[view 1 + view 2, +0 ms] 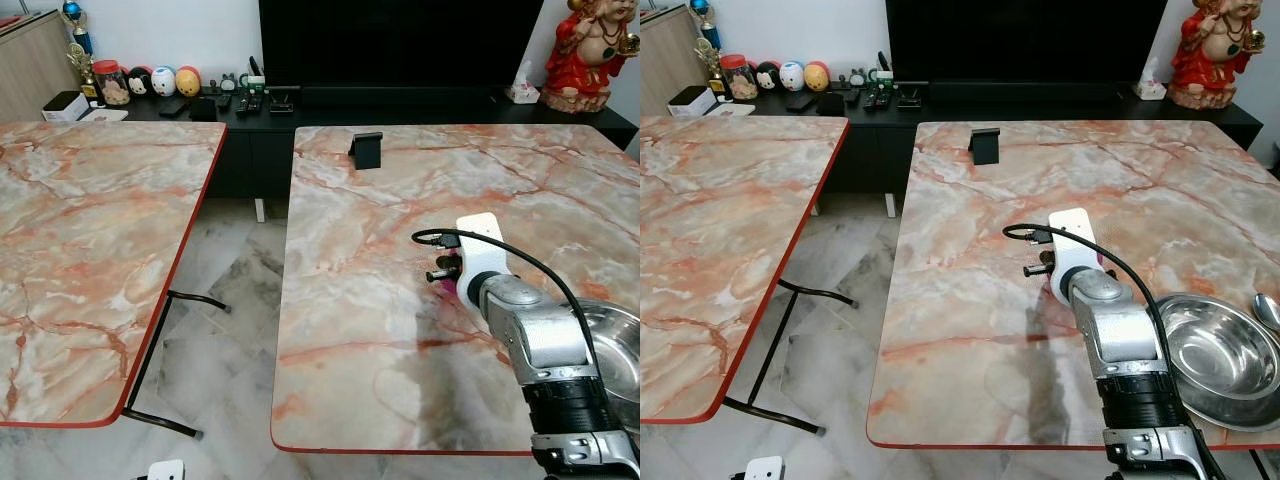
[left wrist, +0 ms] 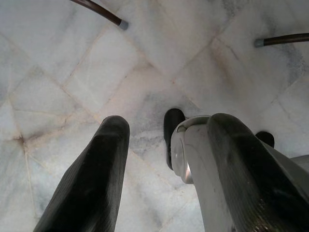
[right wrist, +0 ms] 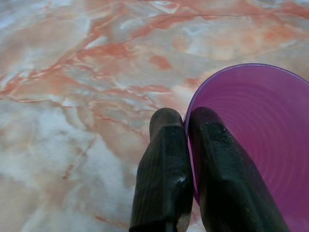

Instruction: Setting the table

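Your purple cup (image 3: 256, 145) sits over the marble table (image 1: 400, 200), pinched by its rim: in the right wrist view one black finger (image 3: 164, 169) lies outside the wall and the other inside the bowl of the cup, the two pressed together with only the thin purple rim between them. From the head views you can catch just a sliver of that purple beside the white wrist housing, so you cannot tell from there whether the cup's base touches the marble. Your right tool (image 3: 186, 125) reaches out over the middle of the right-hand table on its silver arm (image 1: 1120, 340), with a black cable looping over the wrist. Just to the right of that arm, near the table's front edge, a steel bowl (image 1: 1220, 350) rests on the marble, and a spoon (image 1: 1268, 310) lies beside the bowl's far right rim. Farther back on the same table a small black stand (image 1: 984, 145) sits upright. Your left tool (image 2: 164, 159) hangs low over the pale tiled floor (image 2: 72, 72), its two fingers spread well apart and holding nothing. A second marble table (image 1: 90, 250) stands to the left across a gap, and behind both runs a dark cabinet with small figures, remotes and a red statue (image 1: 590, 50).
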Controlling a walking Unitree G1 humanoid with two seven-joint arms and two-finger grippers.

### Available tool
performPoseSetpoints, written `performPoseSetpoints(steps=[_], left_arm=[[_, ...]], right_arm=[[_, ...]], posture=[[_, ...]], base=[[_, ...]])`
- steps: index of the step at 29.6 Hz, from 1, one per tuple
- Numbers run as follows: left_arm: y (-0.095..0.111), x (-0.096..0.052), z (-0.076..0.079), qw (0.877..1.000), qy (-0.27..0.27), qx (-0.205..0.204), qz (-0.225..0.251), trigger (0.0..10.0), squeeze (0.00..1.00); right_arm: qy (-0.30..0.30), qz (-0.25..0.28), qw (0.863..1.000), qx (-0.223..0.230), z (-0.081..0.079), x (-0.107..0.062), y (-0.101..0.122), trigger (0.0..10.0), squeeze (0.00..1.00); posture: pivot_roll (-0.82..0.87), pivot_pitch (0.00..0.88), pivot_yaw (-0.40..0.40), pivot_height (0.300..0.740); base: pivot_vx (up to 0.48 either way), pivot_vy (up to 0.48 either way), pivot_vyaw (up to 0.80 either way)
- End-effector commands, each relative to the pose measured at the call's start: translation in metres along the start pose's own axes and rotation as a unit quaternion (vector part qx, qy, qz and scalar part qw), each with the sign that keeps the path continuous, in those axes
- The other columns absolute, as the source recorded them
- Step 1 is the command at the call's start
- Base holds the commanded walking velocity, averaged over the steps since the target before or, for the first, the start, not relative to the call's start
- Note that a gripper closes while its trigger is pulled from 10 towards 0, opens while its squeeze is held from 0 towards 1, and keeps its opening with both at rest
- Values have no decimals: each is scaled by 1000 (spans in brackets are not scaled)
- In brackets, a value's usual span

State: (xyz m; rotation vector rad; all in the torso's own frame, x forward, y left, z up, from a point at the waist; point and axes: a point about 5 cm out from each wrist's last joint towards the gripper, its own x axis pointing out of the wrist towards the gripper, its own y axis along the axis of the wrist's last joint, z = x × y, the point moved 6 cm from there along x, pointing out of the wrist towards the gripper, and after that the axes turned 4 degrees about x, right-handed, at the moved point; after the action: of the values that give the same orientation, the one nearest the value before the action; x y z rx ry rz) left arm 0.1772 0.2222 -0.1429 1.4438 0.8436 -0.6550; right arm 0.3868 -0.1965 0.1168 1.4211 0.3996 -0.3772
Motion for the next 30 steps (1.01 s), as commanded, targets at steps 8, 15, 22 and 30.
performPoseSetpoints(steps=[8, 15, 22, 30], left_arm=[[-4, 0, -1, 1000, -3, 6, -12, 10000, 0], [-4, 0, 0, 1000, -5, 6, -11, 10000, 0], [-4, 0, 0, 1000, -5, 4, -12, 10000, 0], [-4, 0, 0, 1000, -4, 3, -12, 10000, 0]], right_arm=[[-17, 0, 1000, 7, 10, -1, 0, 10000, 0], [-14, -2, 1000, 13, 7, 1, -2, 10000, 0], [-12, -7, 1000, 15, 5, 1, -6, 10000, 0], [-9, -9, 1000, 17, 3, 3, -7, 10000, 0]], posture=[[-138, 0, -7, 719], [-134, 0, -9, 719], [-130, 0, -12, 719], [-129, 0, -12, 719]], base=[[0, 0, 0], [0, 0, 0], [0, 0, 0], [0, 0, 0]])
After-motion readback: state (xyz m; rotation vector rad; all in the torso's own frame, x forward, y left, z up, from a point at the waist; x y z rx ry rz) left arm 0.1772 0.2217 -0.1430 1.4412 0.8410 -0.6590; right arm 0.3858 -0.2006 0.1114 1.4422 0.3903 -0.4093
